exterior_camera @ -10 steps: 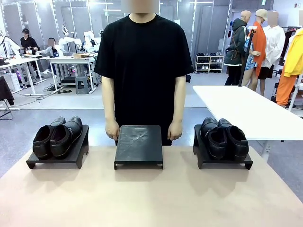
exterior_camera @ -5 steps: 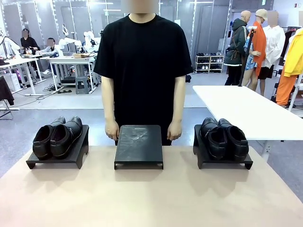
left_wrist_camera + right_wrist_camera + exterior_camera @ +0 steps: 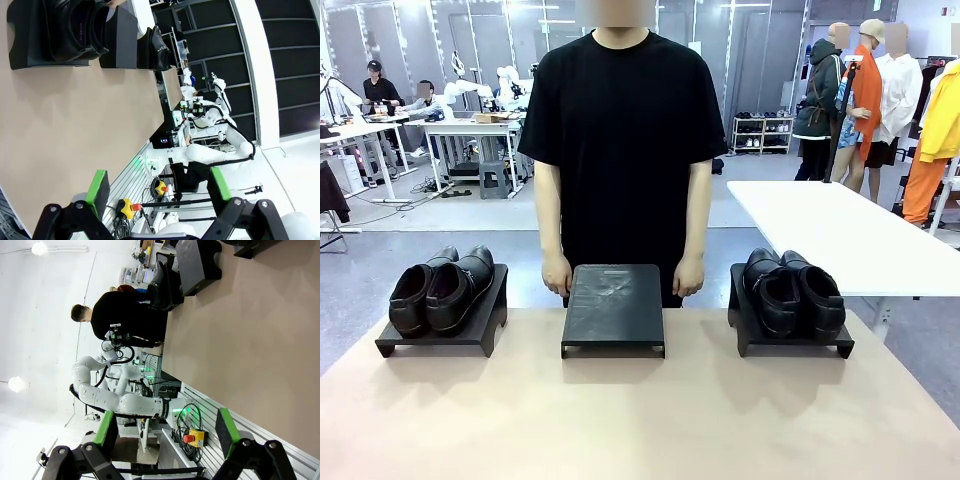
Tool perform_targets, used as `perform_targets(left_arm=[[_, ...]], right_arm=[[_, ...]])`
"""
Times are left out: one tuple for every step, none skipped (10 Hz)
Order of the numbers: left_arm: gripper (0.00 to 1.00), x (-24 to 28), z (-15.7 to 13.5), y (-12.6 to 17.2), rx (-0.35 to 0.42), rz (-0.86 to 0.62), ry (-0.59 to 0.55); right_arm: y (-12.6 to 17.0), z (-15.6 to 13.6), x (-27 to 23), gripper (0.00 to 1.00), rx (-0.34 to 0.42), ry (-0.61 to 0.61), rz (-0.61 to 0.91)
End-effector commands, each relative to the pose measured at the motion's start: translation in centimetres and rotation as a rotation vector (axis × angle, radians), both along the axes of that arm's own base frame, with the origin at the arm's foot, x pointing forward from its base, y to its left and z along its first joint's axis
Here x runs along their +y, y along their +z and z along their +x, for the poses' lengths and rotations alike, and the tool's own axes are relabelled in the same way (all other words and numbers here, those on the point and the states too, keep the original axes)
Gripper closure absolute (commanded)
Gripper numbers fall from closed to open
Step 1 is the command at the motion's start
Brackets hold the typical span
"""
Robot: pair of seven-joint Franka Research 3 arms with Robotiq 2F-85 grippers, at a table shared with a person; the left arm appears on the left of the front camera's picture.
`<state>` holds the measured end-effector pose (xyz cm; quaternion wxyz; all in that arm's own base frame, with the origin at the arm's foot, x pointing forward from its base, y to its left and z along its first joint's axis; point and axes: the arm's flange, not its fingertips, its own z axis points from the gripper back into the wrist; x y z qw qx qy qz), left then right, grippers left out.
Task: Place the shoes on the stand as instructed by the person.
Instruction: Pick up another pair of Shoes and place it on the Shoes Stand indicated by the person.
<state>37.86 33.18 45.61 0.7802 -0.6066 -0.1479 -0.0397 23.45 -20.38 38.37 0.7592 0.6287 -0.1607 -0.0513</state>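
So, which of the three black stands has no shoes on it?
The middle stand, directly in front of the person. The left stand and right stand each carry a pair.

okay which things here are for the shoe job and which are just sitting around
For the job:
left pair of shoes
right pair of shoes
empty middle stand
person

Just around:
white table
background shoe rack

No print, label, brand or number is legible on anything in these views.
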Motion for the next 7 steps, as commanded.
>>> perform_targets(left_arm=[[0.00, -0.30, -0.48, -0.16, -0.003, 0.001, -0.005], [0.00, -0.30, -0.48, -0.16, -0.003, 0.001, -0.005], [0.00, -0.30, -0.48, -0.16, -0.003, 0.001, -0.005], [0.00, -0.30, -0.48, -0.16, -0.003, 0.001, -0.005], [0.00, -0.30, -0.48, -0.16, -0.003, 0.001, -0.005], [0.00, -0.30, -0.48, -0.16, -0.003, 0.001, -0.005], [0.00, -0.30, -0.48, -0.16, -0.003, 0.001, -0.005]], right_arm=[[-0.02, -0.14, -0.07, 0.00, -0.021, 0.004, 0.000], [-0.02, -0.14, -0.07, 0.00, -0.021, 0.004, 0.000], [-0.02, -0.14, -0.07, 0.00, -0.021, 0.004, 0.000], [-0.02, -0.14, -0.07, 0.00, -0.021, 0.004, 0.000], [-0.02, -0.14, -0.07, 0.00, -0.021, 0.004, 0.000], [-0.02, -0.14, -0.07, 0.00, -0.021, 0.004, 0.000], [-0.02, -0.14, -0.07, 0.00, -0.021, 0.004, 0.000]])
